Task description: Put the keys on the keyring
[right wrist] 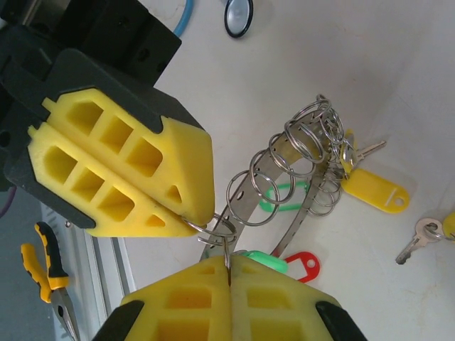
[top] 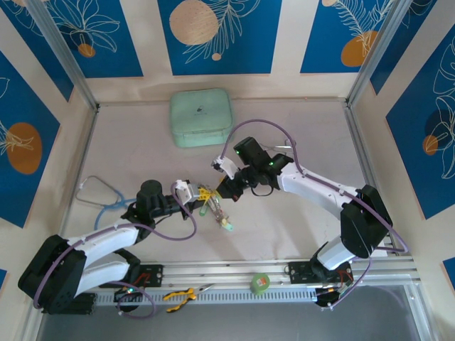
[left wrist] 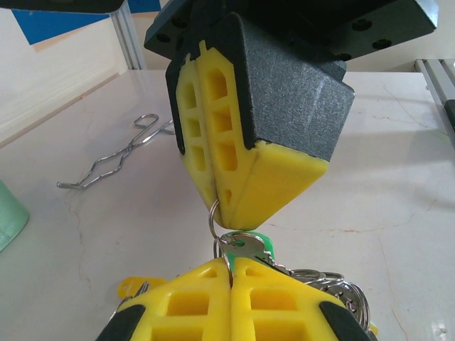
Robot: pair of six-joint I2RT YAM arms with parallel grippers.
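The keyring [right wrist: 299, 222] is a flat silvery band bent into a loop, strung with several small split rings. It hangs between both grippers just above the table. Keys hang from it with green [right wrist: 269, 261], red [right wrist: 303, 266] and yellow [right wrist: 377, 188] tags. One loose key [right wrist: 419, 236] lies on the table to the right. My left gripper [left wrist: 231, 261] is shut on the thin wire of a split ring that carries a green-tagged key [left wrist: 250, 245]. My right gripper [right wrist: 229, 261] is shut on a neighbouring split ring. The two grippers meet tip to tip, left [top: 201, 196] and right [top: 222, 187].
A mint-green pouch [top: 201, 117] lies at the back. A blue-tubed stethoscope [top: 103, 200] is on the left, and silvery forceps [left wrist: 121, 153] lie beyond the grippers. Yellow-handled pliers [top: 181, 295] and a green tape roll [top: 261, 283] rest on the front rail.
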